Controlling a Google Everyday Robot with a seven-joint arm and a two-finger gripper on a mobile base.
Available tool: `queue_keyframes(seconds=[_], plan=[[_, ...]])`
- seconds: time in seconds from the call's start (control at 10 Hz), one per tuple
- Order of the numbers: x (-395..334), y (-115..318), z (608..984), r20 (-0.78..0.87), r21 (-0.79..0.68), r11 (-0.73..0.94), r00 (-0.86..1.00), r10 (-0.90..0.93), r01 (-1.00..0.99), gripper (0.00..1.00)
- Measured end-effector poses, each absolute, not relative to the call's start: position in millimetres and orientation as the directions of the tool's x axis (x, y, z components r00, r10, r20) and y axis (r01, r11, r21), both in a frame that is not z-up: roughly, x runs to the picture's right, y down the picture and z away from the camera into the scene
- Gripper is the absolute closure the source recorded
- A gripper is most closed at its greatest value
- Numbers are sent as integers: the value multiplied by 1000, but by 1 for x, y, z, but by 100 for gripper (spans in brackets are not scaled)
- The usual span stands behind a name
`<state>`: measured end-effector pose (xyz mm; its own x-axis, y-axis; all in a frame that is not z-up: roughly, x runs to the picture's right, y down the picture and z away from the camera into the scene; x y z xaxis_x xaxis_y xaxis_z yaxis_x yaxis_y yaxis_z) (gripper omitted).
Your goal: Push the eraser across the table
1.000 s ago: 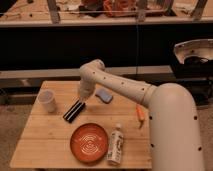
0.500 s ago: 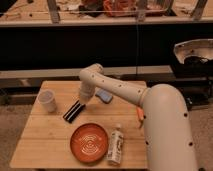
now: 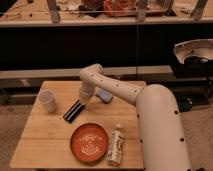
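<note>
The eraser (image 3: 73, 110), a flat black oblong block with pale lengthwise stripes, lies diagonally on the light-wood slatted table (image 3: 45, 140), left of centre. My white arm reaches in from the right and bends down over the table. My gripper (image 3: 83, 102) hangs at the eraser's upper right end, touching or just above it.
A pale cup (image 3: 47, 101) stands left of the eraser. A small blue-grey pad (image 3: 104, 95) lies right of the gripper. An orange-red plate (image 3: 89, 142) and a white bottle (image 3: 115, 145) lie near the front edge. A dark counter runs behind the table.
My arm has swung left and lower, bringing the gripper closer onto the eraser's upper end. The eraser has hardly shifted.
</note>
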<state>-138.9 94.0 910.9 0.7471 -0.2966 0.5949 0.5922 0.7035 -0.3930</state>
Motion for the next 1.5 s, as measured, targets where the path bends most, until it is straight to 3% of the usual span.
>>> queue_keyframes(seconds=[1.5], plan=[[-151,104,917,611,-419,652,727,-312,632,98]])
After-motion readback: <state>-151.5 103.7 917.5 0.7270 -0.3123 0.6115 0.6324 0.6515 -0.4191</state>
